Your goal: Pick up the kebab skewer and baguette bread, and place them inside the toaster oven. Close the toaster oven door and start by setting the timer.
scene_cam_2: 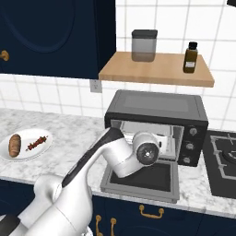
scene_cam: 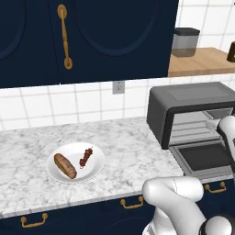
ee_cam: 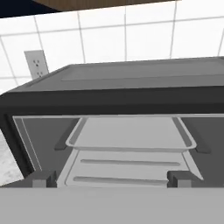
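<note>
The toaster oven [scene_cam: 193,98] stands at the right of the marble counter, its door [scene_cam: 204,158] folded down flat and open. My gripper [ee_cam: 111,179] hovers level with the oven's mouth, facing straight in, open with nothing between its fingertips [ee_cam: 41,178]. A grey tray [ee_cam: 131,133] sits on the rack inside. Far to the left, a white plate [scene_cam: 98,160] holds the golden-brown baguette bread [scene_cam: 65,165] and, beside it, the small dark kebab skewer [scene_cam: 86,157]. The same baguette [scene_cam_2: 14,144] and skewer [scene_cam_2: 37,144] appear at the left edge of the right base view.
A wooden shelf [scene_cam_2: 156,69] above the oven carries a grey canister [scene_cam_2: 144,45] and a dark bottle [scene_cam_2: 190,57]. A stove top [scene_cam_2: 226,161] lies right of the oven. Navy cabinets [scene_cam: 92,36] hang over the plate. Oven knobs [scene_cam_2: 190,146] are on its right side.
</note>
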Tool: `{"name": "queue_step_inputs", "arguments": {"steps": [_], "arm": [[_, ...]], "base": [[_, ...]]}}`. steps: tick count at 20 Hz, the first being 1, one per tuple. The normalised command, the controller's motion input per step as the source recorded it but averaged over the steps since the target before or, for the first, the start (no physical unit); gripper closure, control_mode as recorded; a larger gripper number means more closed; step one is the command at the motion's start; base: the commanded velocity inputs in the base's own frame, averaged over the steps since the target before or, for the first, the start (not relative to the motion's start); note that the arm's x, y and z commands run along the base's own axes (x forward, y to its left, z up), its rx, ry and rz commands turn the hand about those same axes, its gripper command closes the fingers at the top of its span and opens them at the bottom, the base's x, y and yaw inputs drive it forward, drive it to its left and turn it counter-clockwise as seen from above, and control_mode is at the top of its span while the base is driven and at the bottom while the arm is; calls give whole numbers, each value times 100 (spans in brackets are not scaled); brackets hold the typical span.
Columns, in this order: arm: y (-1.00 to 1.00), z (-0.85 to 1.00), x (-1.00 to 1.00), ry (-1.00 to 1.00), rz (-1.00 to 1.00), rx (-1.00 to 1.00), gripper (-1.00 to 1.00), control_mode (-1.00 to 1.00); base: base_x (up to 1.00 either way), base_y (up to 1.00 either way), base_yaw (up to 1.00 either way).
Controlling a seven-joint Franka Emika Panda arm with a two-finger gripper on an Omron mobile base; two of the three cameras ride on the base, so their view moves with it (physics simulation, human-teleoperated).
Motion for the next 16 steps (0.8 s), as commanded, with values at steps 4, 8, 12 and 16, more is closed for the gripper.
{"name": "queue_step_inputs", "arguments": {"steps": [4, 8, 12, 16], "arm": [[0, -38, 23, -11, -6, 0, -100, -100], [-2, -4, 54, -6, -4, 0, -100, -100], [-23, 0, 43, 0, 0, 2, -100, -100], [-44, 0, 11, 0, 0, 5, -100, -100]], "base": [[0, 0, 0], [0, 0, 0], [0, 0, 0], [0, 0, 0]]}}
